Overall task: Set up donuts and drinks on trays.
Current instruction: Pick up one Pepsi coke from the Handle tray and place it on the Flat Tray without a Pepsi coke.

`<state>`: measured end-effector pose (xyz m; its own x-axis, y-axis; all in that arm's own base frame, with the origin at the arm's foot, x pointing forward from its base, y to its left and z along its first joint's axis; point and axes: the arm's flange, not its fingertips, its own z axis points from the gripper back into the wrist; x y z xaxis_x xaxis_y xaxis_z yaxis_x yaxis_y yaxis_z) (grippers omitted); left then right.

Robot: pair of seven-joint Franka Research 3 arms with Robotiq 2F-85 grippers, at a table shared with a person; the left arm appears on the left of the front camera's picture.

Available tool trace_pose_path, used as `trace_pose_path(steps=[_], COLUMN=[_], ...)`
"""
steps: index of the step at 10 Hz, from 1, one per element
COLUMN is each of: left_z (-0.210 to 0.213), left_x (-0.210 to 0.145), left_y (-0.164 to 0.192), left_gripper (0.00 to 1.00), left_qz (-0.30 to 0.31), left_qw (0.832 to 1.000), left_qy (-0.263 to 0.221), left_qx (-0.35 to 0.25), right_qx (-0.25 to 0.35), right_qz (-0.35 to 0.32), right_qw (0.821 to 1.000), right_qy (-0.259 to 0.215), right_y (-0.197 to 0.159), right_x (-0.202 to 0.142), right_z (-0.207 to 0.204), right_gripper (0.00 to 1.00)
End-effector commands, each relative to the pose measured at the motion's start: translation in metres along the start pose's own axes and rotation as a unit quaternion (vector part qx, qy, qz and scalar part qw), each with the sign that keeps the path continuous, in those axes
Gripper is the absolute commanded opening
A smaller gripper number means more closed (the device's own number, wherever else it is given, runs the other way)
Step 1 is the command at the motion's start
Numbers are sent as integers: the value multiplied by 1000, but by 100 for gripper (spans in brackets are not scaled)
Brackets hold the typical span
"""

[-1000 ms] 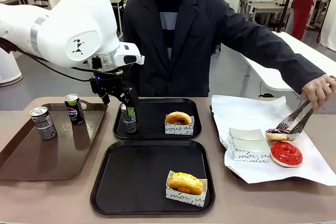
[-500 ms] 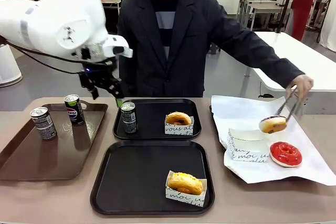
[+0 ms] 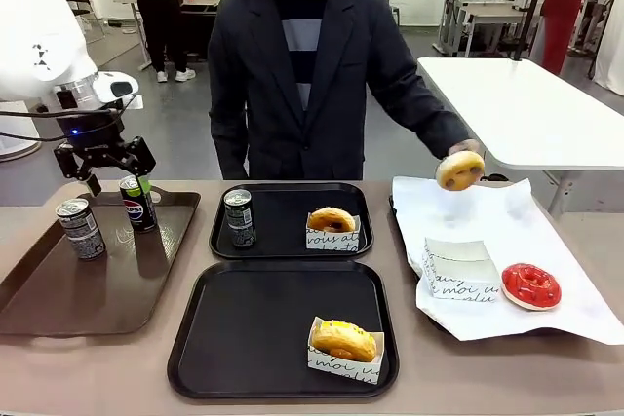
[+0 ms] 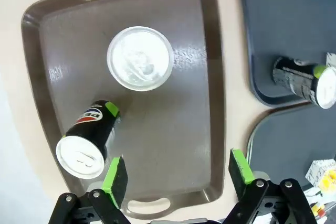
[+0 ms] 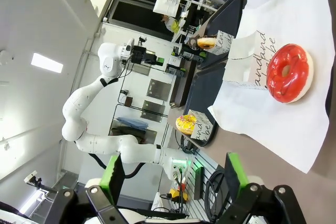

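My left gripper (image 3: 115, 170) hangs open over the brown tray, just above a Pepsi can (image 3: 137, 203) and a black-and-white can (image 3: 80, 229). In the left wrist view my left gripper (image 4: 177, 171) is empty, with the Pepsi can (image 4: 86, 142) by one pad and the other can's silver top (image 4: 140, 59) farther off. A third can (image 3: 239, 218) stands on the far black tray (image 3: 283, 245) beside a boxed glazed donut (image 3: 332, 226). The near black tray (image 3: 253, 338) holds a boxed yellow donut (image 3: 345, 343). My right gripper (image 5: 173, 174) stands open well away from the red donut (image 5: 289, 73).
The person's hand holds a glazed donut (image 3: 460, 170) up over the white paper (image 3: 468, 216), where a red donut (image 3: 530, 285) and an empty white box (image 3: 458, 268) lie. The brown tray (image 3: 58, 299) takes up the table's left.
My left gripper moved away from the can on the far black tray and swung left over the brown tray. The person lifted a donut off the paper.
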<state>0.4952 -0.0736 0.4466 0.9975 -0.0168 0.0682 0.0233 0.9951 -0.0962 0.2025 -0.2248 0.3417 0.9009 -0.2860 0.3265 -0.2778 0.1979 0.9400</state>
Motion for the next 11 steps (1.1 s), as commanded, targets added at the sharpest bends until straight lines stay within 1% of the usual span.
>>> trace_pose_path(steps=[1,2,5,6,7,10,11], left_z=[15,0,0,1,3,7,4], left_x=[0,0,0,1,24,64,78], left_y=[-22,0,0,-3,-6,-3,0], left_gripper=[100,100,100,100,100,100,100], left_qz=[27,0,0,9,38,63,80], left_qw=[999,1000,1000,1000,999,998,996], left_qy=[-26,0,0,-3,-10,17,30], left_qx=[5,0,0,0,14,6,4], right_qx=[5,5,5,5,5,5,5], right_qz=[7,7,7,7,7,7,7], right_qw=[1000,1000,1000,1000,1000,1000,1000], right_qy=[-1,-1,-1,-1,-1,-1,-1], right_y=[1,1,1,1,1,1,1], right_x=[-2,-2,-2,-2,-2,-2,-2], right_z=[0,0,0,0,0,0,0], right_gripper=[100,100,100,100,100,100,100])
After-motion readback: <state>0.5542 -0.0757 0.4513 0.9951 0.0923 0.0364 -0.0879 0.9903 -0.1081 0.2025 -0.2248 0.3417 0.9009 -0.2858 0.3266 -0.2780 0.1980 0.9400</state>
